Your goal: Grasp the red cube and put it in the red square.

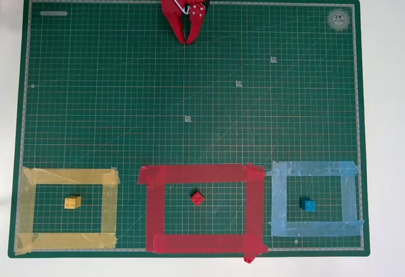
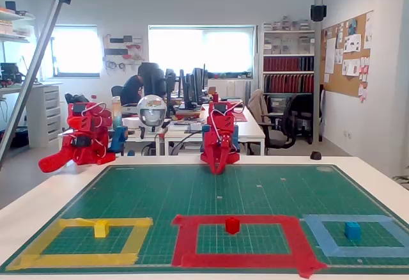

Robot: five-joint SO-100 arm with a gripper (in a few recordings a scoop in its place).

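Note:
The red cube (image 1: pixel 197 198) (image 2: pixel 232 225) sits on the mat inside the red square (image 1: pixel 202 174) (image 2: pixel 185 238), near its middle, touching no tape. My red gripper (image 1: pixel 188 38) (image 2: pixel 218 170) hangs at the far edge of the mat, fingers together and pointing down at the mat, nothing held. It is far from the cube, almost the whole mat's depth away.
A yellow block (image 1: pixel 73 202) lies inside the yellow tape outline (image 1: pixel 68 176), and a blue block (image 1: pixel 308 205) inside the light blue tape outline (image 1: pixel 313 169). The green cutting mat (image 1: pixel 190 100) covers the white table; its middle is bare.

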